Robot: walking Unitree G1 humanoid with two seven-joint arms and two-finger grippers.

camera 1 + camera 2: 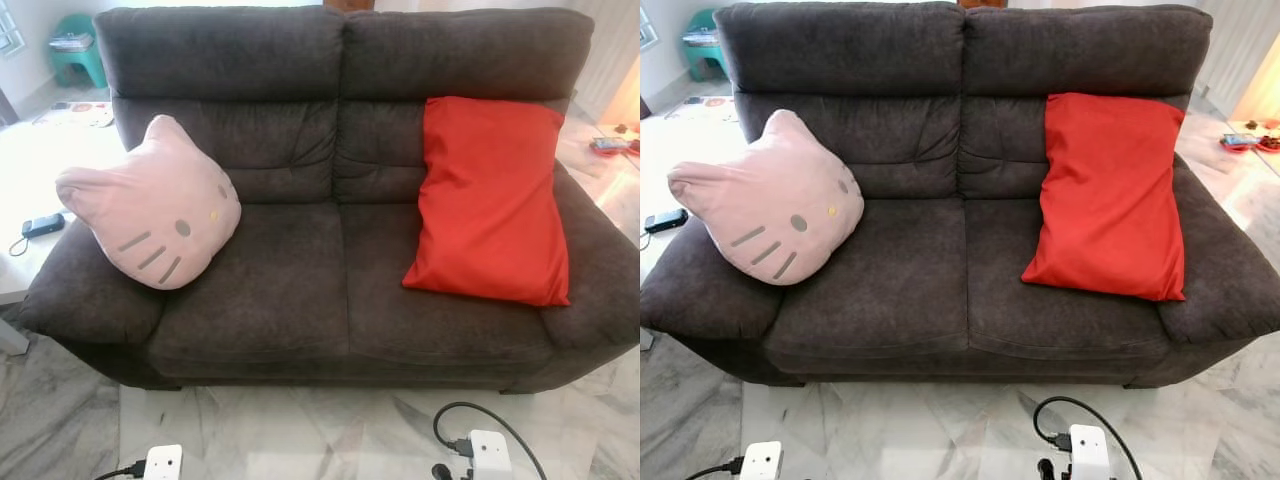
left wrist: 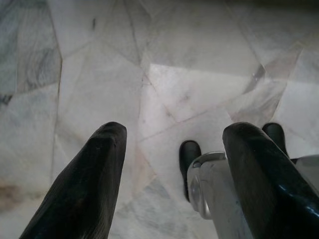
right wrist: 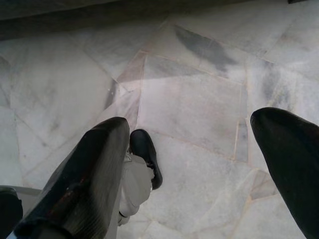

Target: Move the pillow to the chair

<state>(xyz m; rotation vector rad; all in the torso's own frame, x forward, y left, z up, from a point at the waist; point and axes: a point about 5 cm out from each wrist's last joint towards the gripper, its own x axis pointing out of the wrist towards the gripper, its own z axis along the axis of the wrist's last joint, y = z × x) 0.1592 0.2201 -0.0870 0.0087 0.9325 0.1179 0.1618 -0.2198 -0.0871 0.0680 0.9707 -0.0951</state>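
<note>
A red pillow (image 1: 492,198) leans against the backrest on the right seat of a dark grey two-seat sofa (image 1: 300,290). A pink cat-face pillow (image 1: 155,207) rests on the sofa's left armrest and seat. Both arms are moving over the marble floor. In the left wrist view my left gripper (image 2: 172,169) is open with nothing between its fingers. In the right wrist view my right gripper (image 3: 199,164) is open too, over bare floor.
My grippers with black cables, one (image 1: 163,463) and another (image 1: 490,452), sit at the bottom edge near the sofa's front. A white table (image 1: 30,180) with a small black device (image 1: 42,225) stands left of the sofa. A teal stool (image 1: 78,48) is at the back left.
</note>
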